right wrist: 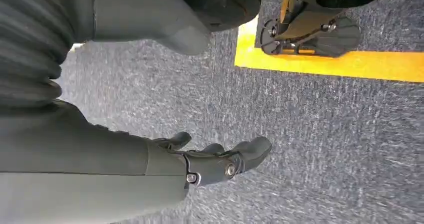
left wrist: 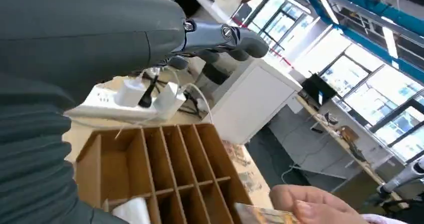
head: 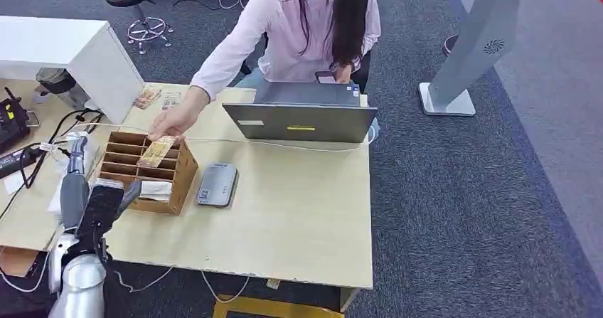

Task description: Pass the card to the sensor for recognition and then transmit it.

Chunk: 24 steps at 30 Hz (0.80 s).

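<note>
In the person's hand, the card [head: 156, 151] is ahead of your nearer, empty, spread left hand [head: 99, 208]; your right hand [right wrist: 215, 161] hangs empty.

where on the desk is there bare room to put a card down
The widest bare patch is the desk top to the right of the grey sensor, in front of the laptop. It is crowded on the left: the wooden organizer, the person's hand with a card, the left robot hand, and cables and a power strip.
</note>
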Each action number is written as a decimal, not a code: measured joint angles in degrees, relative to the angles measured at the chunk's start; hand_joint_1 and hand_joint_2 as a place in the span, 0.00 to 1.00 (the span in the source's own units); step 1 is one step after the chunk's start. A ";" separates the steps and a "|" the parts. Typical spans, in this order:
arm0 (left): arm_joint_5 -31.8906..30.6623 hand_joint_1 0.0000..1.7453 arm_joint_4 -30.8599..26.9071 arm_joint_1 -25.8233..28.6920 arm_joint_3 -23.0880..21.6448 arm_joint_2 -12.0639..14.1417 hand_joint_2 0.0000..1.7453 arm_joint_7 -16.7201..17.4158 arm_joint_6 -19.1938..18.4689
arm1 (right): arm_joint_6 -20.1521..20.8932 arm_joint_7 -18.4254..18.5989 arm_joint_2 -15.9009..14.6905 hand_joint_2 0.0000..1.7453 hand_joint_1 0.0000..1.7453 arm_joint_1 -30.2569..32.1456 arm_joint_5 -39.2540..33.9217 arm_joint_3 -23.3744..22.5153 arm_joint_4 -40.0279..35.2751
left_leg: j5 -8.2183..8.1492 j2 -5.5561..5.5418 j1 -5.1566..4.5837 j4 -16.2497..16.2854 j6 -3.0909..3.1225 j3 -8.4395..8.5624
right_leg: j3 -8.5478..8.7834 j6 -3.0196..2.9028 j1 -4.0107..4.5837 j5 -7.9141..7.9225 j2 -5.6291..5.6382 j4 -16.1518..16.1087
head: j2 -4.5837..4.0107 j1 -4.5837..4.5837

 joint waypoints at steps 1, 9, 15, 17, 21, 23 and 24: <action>-1.49 0.00 0.71 -0.85 -0.56 0.89 1.00 0.76 0.65 | 0.02 0.02 0.11 1.00 0.00 -0.06 0.19 0.35 0.02 | 0.00 0.00 0.00 0.00 0.00 0.00 | 0.00 0.00 0.00 0.00 0.00 0.00 | 0.00 -0.02; -13.68 0.00 4.63 -5.48 -5.31 7.37 1.00 6.93 6.16 | -0.37 0.63 0.83 1.00 0.00 -0.84 1.94 2.73 0.33 | 0.02 0.06 0.03 0.00 -0.03 0.01 | -0.01 -0.04 0.03 0.03 0.10 0.01 | 0.00 0.02; -22.31 0.00 5.00 -5.75 -7.30 10.73 1.00 11.49 10.62 | -0.35 1.18 1.00 1.00 0.00 -1.16 3.28 4.15 0.63 | 0.01 0.09 0.05 0.00 -0.03 0.00 | -0.02 -0.05 0.07 0.03 0.15 0.01 | 0.00 0.00; -24.90 0.00 5.00 -5.76 -8.21 11.67 1.00 13.06 11.86 | 0.15 0.81 0.83 1.00 0.00 -1.26 3.63 4.70 0.81 | 0.01 0.09 0.06 0.00 -0.03 -0.01 | -0.03 -0.05 0.08 0.03 0.15 0.01 | 0.00 0.00; -26.62 0.00 5.00 -5.76 -8.91 12.67 1.00 14.22 12.67 | 0.96 0.13 0.55 1.00 0.00 -1.35 3.71 5.22 1.05 | 0.01 0.09 0.06 0.00 -0.03 -0.01 | -0.03 -0.05 0.08 0.03 0.15 0.01 | 0.00 0.00; -26.88 0.00 5.00 -5.78 -9.13 12.94 1.00 14.47 12.67 | 0.96 0.13 0.52 1.00 0.00 -1.39 3.76 5.42 1.11 | 0.01 0.09 0.06 0.00 -0.03 0.00 | -0.03 -0.05 0.08 0.03 0.14 0.00 | 0.00 0.00; -27.08 0.00 5.00 -5.80 -9.33 12.96 1.00 14.51 12.67 | 0.96 0.13 0.52 1.00 0.00 -1.40 3.78 5.46 1.14 | 0.01 0.09 0.06 0.00 -0.03 0.00 | -0.03 -0.05 0.08 0.03 0.14 0.00 | 0.00 0.00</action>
